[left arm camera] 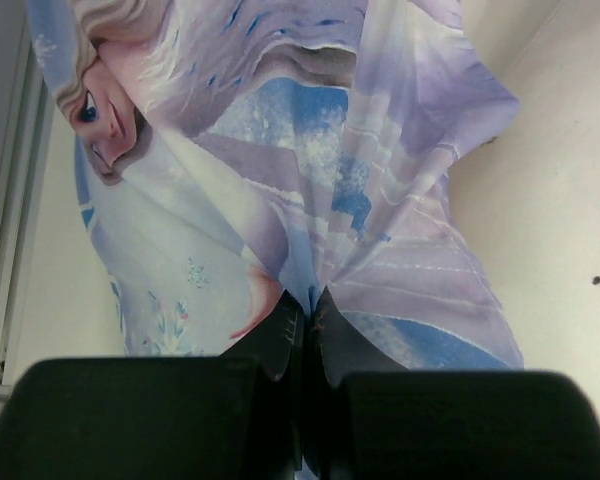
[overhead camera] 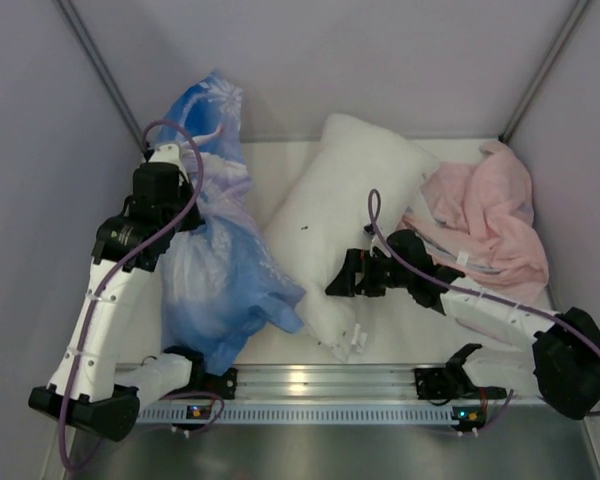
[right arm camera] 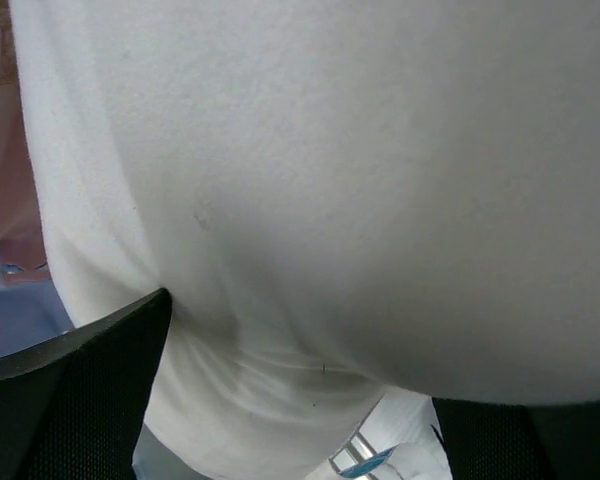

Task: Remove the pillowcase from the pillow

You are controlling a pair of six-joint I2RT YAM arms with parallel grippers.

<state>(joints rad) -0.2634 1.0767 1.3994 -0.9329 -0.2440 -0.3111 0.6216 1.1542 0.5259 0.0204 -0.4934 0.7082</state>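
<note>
Pale grey walls close in a white tabletop (overhead camera: 275,160), with a metal rail (overhead camera: 310,380) along the bottom of the overhead view. My left jaws are pinched tight on a gather of the pillowcase (overhead camera: 215,230). It hangs bunched in the left half of that view, its blue printed folds draping down to the tabletop. My left wrist view shows the princess's face at upper left. The pillow (overhead camera: 330,210) lies bare and slanted in the centre, its lower left edge touching the case. My right jaws stand wide against the pillow's right flank, white fabric bulging between them. A pink cloth (overhead camera: 485,215) lies crumpled at the right.
</note>
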